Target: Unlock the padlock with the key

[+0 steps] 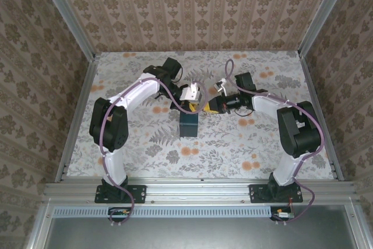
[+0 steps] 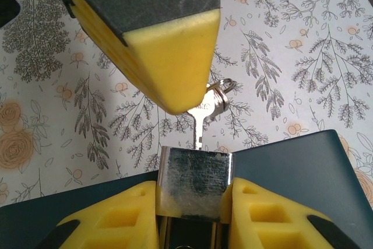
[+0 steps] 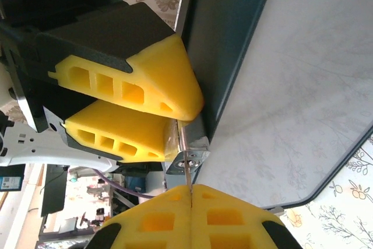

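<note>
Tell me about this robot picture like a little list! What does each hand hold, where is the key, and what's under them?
left gripper: shut on the padlock, one yellow finger on each side
right gripper: shut on the key
key: blade points at the padlock's end and seems to be going in
key ring: at the key's head
blue box: underneath the padlock
table: covered in a flowery pattern

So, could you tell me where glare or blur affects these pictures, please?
Left wrist: the padlock face glares white, while the key stays sharp. Right wrist: the room behind looks washed out. Top external: evenly lit, soft shadows only.
</note>
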